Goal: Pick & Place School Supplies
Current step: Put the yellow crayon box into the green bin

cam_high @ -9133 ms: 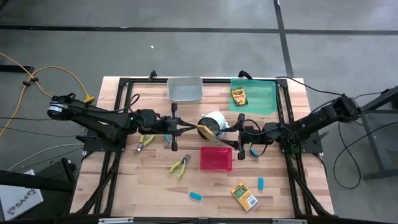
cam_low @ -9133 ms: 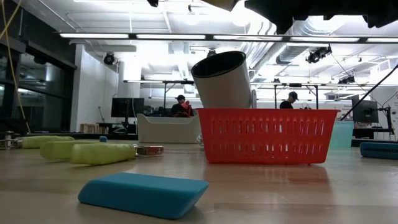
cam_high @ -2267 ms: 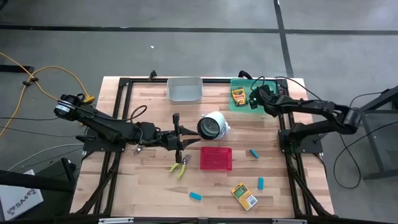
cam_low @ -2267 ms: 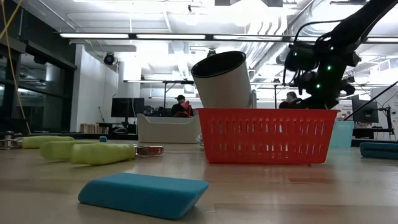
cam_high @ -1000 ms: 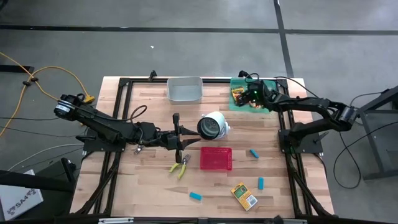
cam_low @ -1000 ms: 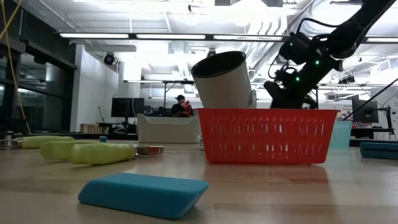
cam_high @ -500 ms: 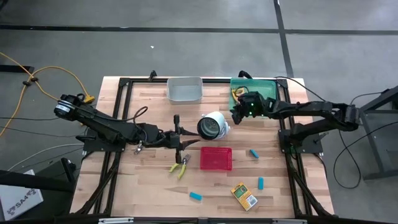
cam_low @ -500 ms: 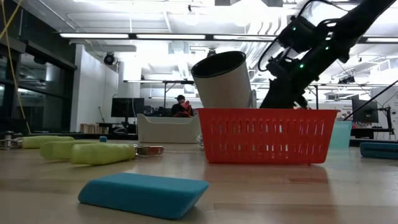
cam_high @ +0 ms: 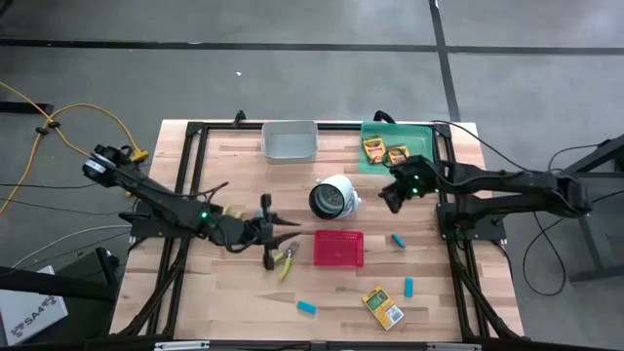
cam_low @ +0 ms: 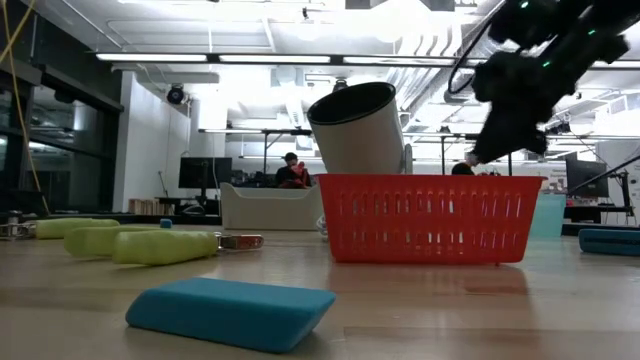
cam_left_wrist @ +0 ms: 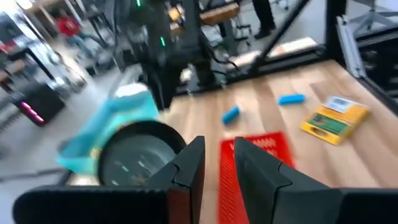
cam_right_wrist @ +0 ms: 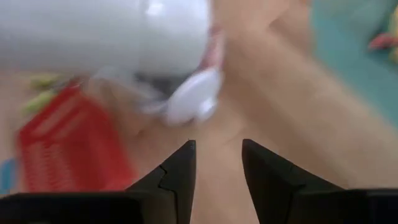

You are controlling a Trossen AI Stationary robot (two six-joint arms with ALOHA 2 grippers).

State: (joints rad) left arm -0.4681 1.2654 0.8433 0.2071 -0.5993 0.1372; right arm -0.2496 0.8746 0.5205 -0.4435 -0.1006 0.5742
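Note:
Two yellow-and-green crayon boxes (cam_high: 373, 149) (cam_high: 397, 154) lie flat in the green tray, and a third (cam_high: 382, 306) lies near the table's near edge. One pair of yellow-green pliers (cam_high: 283, 259) lies left of the red basket; another (cam_high: 233, 212) lies beside my left arm. Light-blue blocks (cam_high: 398, 240) (cam_high: 410, 287) (cam_high: 307, 308) lie on the wood. My left gripper (cam_high: 292, 231) (cam_left_wrist: 217, 152) hovers by the first pliers, narrowly open and empty. My right gripper (cam_high: 384, 194) (cam_right_wrist: 217, 149) hangs right of the white cylinder, open and empty.
The white cylinder (cam_high: 334, 195) lies tilted at the table's middle, above the red basket (cam_high: 338, 249). A grey bin (cam_high: 290, 140) and the green tray (cam_high: 419, 161) stand at the far edge. In the low view a blue block (cam_low: 230, 312) lies close in front.
My right gripper has left the green tray and moved toward the near edge, coming down beside the white cylinder; a second crayon box now shows in the tray. My left gripper has shifted a little toward the near-left, closer to the pliers.

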